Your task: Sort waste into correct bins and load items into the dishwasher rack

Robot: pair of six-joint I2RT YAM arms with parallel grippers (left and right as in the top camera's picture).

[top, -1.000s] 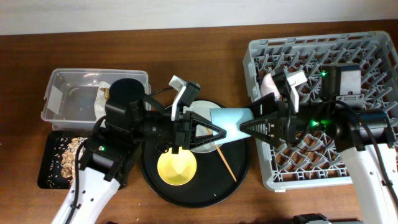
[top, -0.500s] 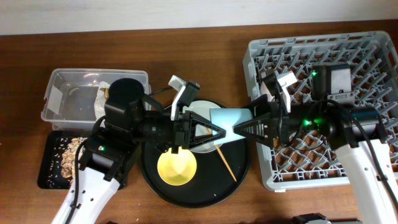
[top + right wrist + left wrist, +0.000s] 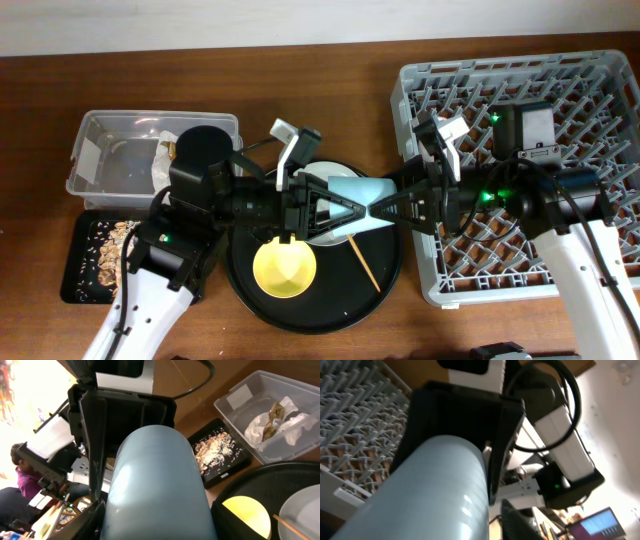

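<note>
Blue cup [image 3: 362, 190] lying on side in mid-air over round black tray [image 3: 330, 312], just left of dishwasher rack [image 3: 600, 90]. Long axis horizontal, left to right, one end toward each arm; mouth end not discernible. Left gripper [image 3: 350, 202] at one end, opening. Right gripper [image 3: 386, 202] astride opposite end, fingers along both sides; squeezing or merely around, cannot tell. Below on tray: yellow bowl [image 3: 283, 268], plate [image 3: 328, 236], chopsticks [image 3: 366, 266].
</note>
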